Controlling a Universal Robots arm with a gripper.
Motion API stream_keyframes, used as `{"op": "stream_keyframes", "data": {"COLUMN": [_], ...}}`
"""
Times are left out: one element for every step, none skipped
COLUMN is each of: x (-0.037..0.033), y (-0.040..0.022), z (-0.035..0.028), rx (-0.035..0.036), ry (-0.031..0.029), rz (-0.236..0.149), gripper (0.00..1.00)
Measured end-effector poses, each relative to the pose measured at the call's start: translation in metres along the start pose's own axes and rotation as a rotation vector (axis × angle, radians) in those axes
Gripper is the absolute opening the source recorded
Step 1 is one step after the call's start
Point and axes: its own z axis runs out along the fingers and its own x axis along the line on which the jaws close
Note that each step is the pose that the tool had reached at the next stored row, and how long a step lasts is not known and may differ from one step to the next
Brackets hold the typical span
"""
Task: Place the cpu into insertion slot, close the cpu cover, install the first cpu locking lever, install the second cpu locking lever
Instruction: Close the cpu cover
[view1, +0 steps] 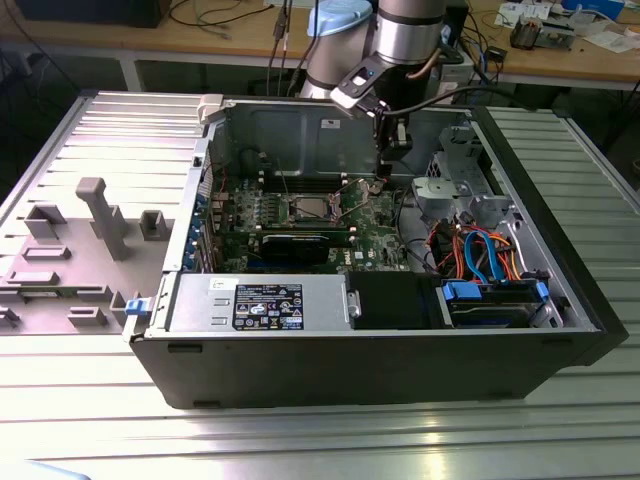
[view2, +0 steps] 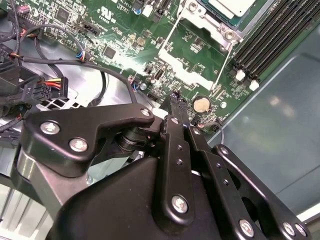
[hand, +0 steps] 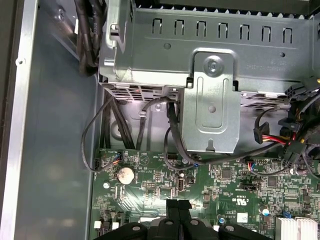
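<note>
Closed hand (view2: 175, 100) hangs over motherboard (view2: 200, 50), apart from labelled power supply (view1: 260, 303).

One computer case (view1: 350, 360), one robot arm (view1: 410, 35), one chip (view1: 305, 209), one black card (view1: 300, 243), one coin battery (hand: 125, 188), one power supply (view1: 260, 302).

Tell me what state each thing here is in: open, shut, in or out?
Computer case: open, side panel off.
Cpu: seated on the green board.
Locking levers: seem raised, not latched.
Claw: shut, nothing seen in it, above the green board.
</note>
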Motion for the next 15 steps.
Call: {"op": "stream_keyframes", "data": {"x": [0.0000, -0.0001, -0.0001, -0.0001, -0.0002, -0.0002, -0.0003, -0.0003, -0.0003, -0.0004, -0.0004, -0.0004, -0.0005, -0.0005, -0.0006], "y": [0.0007, 0.0012, 0.0018, 0.0025, 0.0029, 0.0035, 0.0045, 0.0051, 0.0056, 0.0063, 0.0068, 0.0072, 0.0082, 0.0089, 0.0098], "z": [0.0000, 0.0001, 0.0001, 0.0001, 0.0001, 0.0001, 0.0002, 0.0002, 0.0003, 0.0003, 0.0003, 0.0003, 0.0003, 0.0004, 0.0004], "rx": [0.0001, 0.0000, 0.0001, 0.0001, 0.0001, 0.0001, 0.0001, 0.0001, 0.0001, 0.0001, 0.0001, 0.0002, 0.0002, 0.0002, 0.0002], "ry": [-0.0003, -0.0004, -0.0007, -0.0009, -0.0010, -0.0012, -0.0014, -0.0016, -0.0018, -0.0021, -0.0021, -0.0023, -0.0026, -0.0027, -0.0029], "rz": [0.000, 0.000, 0.000, 0.000, 0.000, 0.000, 0.000, 0.000, 0.000, 0.000, 0.000, 0.000, 0.000, 0.000, 0.000], "gripper": [0.11, 0.11, 0.11, 0.11, 0.11, 0.11, 0.11, 0.11, 0.11, 0.11, 0.11, 0.11, 0.11, 0.11, 0.11]}}
